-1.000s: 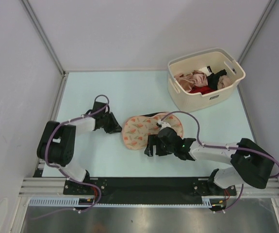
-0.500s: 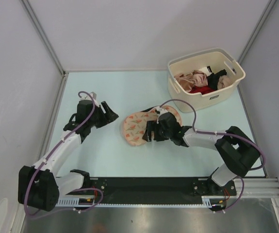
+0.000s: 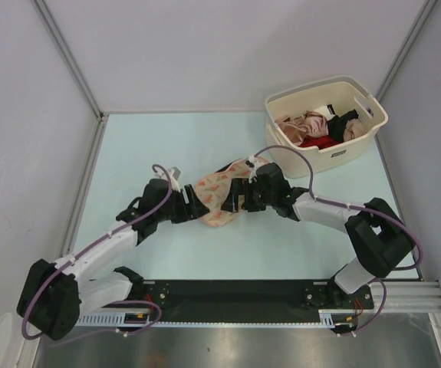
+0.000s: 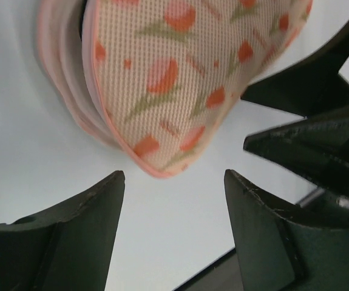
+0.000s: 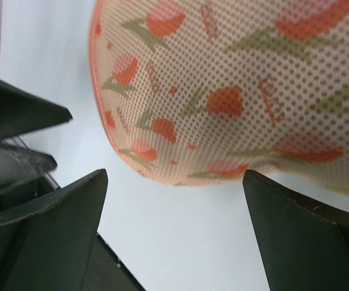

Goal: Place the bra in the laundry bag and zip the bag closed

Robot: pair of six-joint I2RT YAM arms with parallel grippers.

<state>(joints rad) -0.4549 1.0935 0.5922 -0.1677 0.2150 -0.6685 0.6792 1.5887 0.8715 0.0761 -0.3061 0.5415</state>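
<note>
The laundry bag (image 3: 218, 192), a peach pouch with red and green tulip print, lies mid-table between both grippers. My left gripper (image 3: 196, 207) is open at its lower left end, and the pouch tip (image 4: 162, 79) sits just ahead of the spread fingers (image 4: 71, 230), not touching them. My right gripper (image 3: 240, 201) is open at its right side, and the pouch's mesh lobe (image 5: 235, 91) fills the view just beyond its fingers (image 5: 308, 224). Nothing sits between either pair of jaws. The bra is partly hidden from view.
A cream plastic basket (image 3: 356, 146) with pink, beige, red and black garments stands at the back right. The opposite gripper (image 4: 308, 121) shows close by in each wrist view. Grey walls enclose the pale table (image 3: 143, 146) on three sides.
My left arm swung out to the left, then came back in to the pouch's lower left end, and its jaws opened. My right gripper moved up along the pouch and opened wider. The pouch shifted slightly.
</note>
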